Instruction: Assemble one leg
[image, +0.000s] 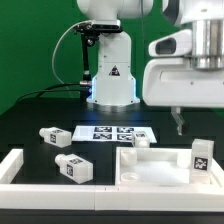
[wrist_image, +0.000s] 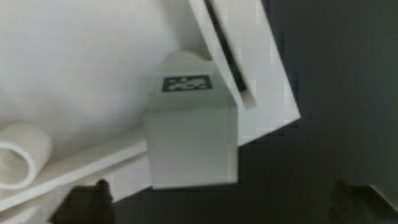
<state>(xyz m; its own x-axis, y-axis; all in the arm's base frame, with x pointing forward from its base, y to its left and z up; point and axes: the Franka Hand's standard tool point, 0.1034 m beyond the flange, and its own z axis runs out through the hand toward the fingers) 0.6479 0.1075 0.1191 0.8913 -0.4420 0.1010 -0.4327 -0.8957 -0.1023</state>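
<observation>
A white leg with a black-and-white tag stands upright on the big white panel at the exterior view's right. In the wrist view this leg shows its tag and lies between and ahead of my fingers. My gripper hangs just behind the panel's far rim, a little higher than the leg and behind it in the exterior view. In the wrist view the gripper is open and empty, with one dark fingertip on each side. Two loose legs lie on the black table.
Another leg lies by the panel's far rim. The marker board lies flat in the middle of the table. A white rim piece sits at the exterior view's left. The robot base stands behind. A round white end shows in the wrist view.
</observation>
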